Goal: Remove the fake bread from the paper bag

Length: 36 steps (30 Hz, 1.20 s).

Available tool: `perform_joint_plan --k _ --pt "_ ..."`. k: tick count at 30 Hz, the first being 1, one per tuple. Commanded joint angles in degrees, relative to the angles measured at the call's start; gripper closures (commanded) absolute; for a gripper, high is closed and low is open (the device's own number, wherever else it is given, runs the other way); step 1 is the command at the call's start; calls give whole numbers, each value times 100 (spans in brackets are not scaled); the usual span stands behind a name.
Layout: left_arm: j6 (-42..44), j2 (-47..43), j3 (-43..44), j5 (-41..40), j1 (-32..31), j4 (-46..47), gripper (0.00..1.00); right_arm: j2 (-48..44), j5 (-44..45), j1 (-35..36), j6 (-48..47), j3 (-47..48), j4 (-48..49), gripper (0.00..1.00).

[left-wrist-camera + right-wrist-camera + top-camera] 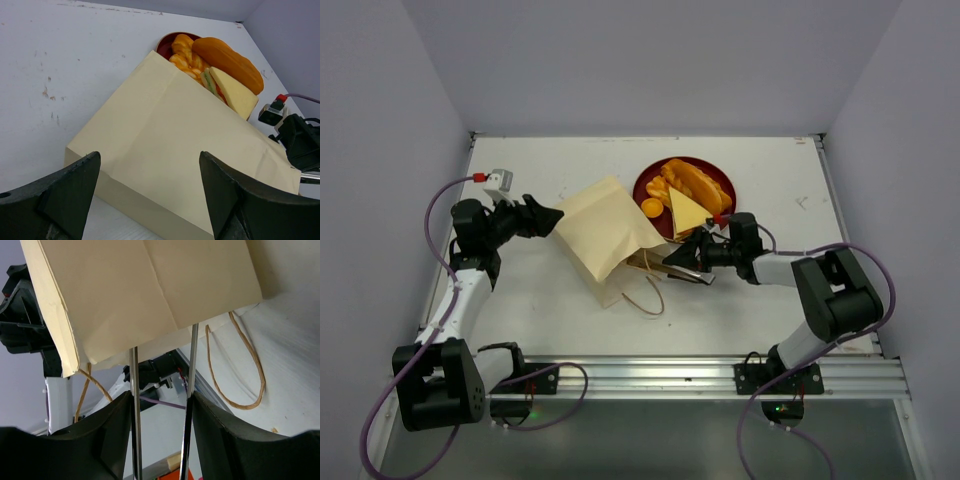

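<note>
The cream paper bag (603, 235) lies on its side, mouth toward the right, cord handle (645, 295) on the table. My left gripper (552, 217) is open at the bag's bottom corner; the bag (175, 150) fills the view between its fingers. My right gripper (692, 258) is part open around metal tongs (685, 268) whose tips reach into the bag's mouth (150, 290). On the red plate (655, 180) lie a long orange roll (700, 180), a yellow sandwich slice (686, 211) and an orange bun (652, 207). No brown-speckled slice shows.
The plate (165, 45) touches the bag's far side. An aluminium rail (650, 375) runs along the near table edge. Grey walls close in the left, back and right sides. The right arm's wrist (295, 140) shows beyond the bag's mouth.
</note>
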Motion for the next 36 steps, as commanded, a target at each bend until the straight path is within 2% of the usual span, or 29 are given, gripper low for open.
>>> perform_joint_plan --k 1,8,15,27,31,36 --pt "129 -12 55 -46 -32 298 17 107 154 -5 -60 260 27 46" --pt "155 76 63 6 -32 289 17 221 347 4 53 269 210 46" --pt "155 129 63 33 -41 289 17 362 470 30 502 304 922 45" --pt "138 217 37 147 -41 289 16 669 638 127 590 410 1221 47" --pt "138 226 28 156 -50 289 17 748 620 136 564 462 1222 56" --pt "173 226 28 156 -49 254 16 696 436 144 502 506 1117 82"
